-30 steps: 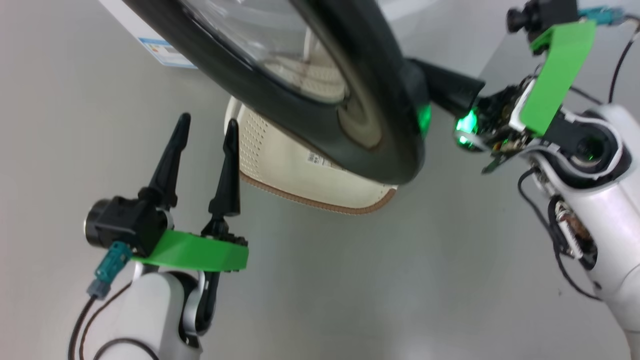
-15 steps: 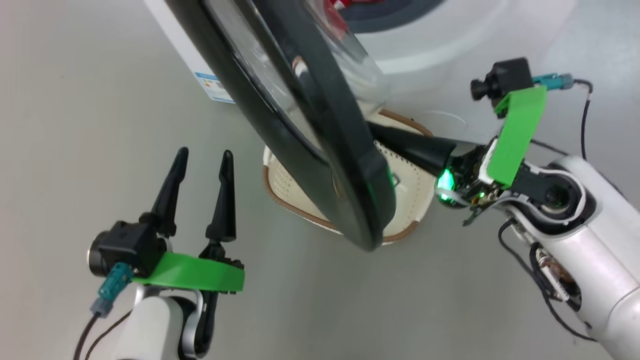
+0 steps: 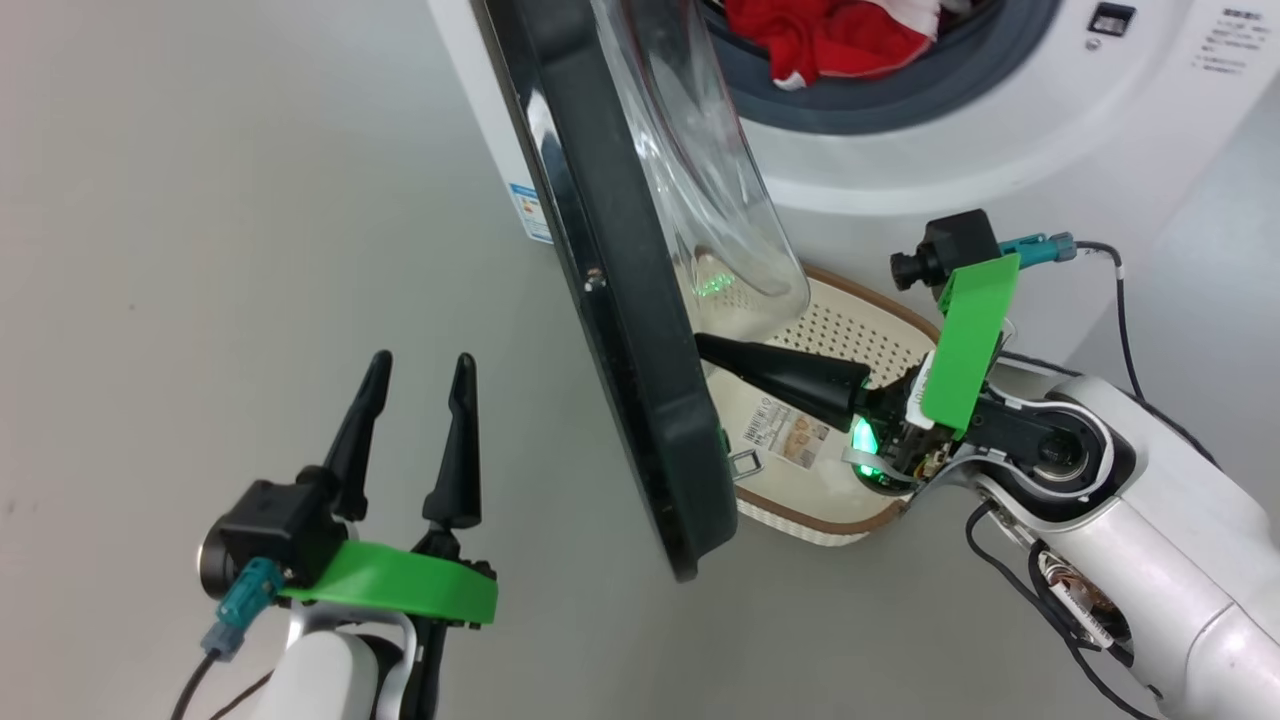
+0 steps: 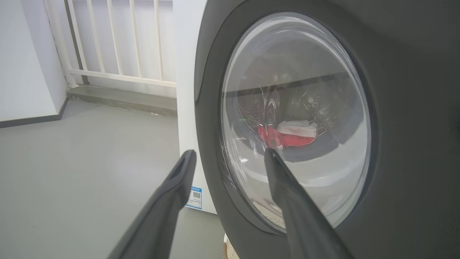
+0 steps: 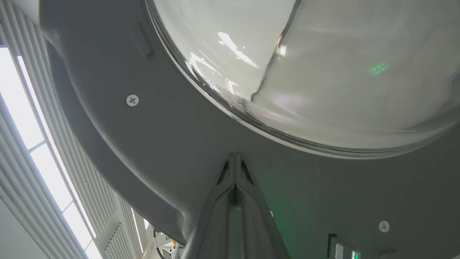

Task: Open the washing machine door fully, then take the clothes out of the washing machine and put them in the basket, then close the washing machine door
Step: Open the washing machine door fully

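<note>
Right gripper (image 3: 702, 343) pinched tight, tips against the inner face of the swung-out washing machine door (image 3: 620, 330); left gripper (image 3: 421, 362) spread wide, empty, on its outer side; basket (image 3: 830, 522) on the floor behind the door, clothes (image 3: 820, 40) lying in the washing machine (image 3: 950, 170)

Left tool (image 3: 421, 358) spread, right tool (image 3: 704, 346) closed.

Head view tilts up, clothes (image 3: 820, 40) now in frame; door (image 3: 620, 380) swings wider, right gripper (image 3: 703, 346) now on its inner face.
</note>
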Tool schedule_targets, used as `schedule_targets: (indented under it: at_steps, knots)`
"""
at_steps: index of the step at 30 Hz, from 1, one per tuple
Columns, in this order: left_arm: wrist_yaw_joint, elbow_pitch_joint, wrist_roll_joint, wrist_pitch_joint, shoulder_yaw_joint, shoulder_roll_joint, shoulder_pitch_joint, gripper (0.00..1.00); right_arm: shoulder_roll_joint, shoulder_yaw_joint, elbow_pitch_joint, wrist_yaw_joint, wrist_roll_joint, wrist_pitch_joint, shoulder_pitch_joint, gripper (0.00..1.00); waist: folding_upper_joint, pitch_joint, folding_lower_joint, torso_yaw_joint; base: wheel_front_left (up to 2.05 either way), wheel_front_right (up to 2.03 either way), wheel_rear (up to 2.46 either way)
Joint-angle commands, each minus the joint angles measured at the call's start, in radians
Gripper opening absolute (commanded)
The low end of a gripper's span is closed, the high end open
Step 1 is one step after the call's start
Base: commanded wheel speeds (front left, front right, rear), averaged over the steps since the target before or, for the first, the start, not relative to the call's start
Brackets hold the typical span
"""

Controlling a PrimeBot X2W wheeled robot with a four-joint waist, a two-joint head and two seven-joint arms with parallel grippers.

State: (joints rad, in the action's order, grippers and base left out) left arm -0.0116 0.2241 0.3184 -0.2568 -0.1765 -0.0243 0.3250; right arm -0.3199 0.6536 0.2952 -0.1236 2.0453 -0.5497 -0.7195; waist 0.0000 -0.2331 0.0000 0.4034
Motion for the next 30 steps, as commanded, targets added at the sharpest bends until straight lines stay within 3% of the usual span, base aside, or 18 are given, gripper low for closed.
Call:
schedule_targets:
  at_steps: [1, 11, 30]
  knots:
    - [-0.008, -0.014, 0.007, -0.005, 0.026, -0.026, -0.017, 1.0, 0.017, 0.024, -0.018, -0.007, 0.007, 0.005, 0.019, 0.0, 0.0, 0.041, 0.0, 0.052, 0.0, 0.0, 0.0]
    - [-0.005, 0.008, 0.01, -0.005, 0.015, -0.026, -0.039, 1.0, 0.022, 0.065, 0.001, -0.007, 0.02, 0.012, 0.027, 0.0, 0.0, 0.087, 0.0, 0.133, 0.0, 0.0, 0.0]
    - [-0.011, -0.02, 0.006, -0.005, 0.043, -0.026, -0.083, 1.0, 0.062, 0.129, 0.064, -0.007, -0.008, -0.024, 0.0, 0.0, 0.0, 0.098, 0.0, 0.139, 0.0, 0.0, 0.0]
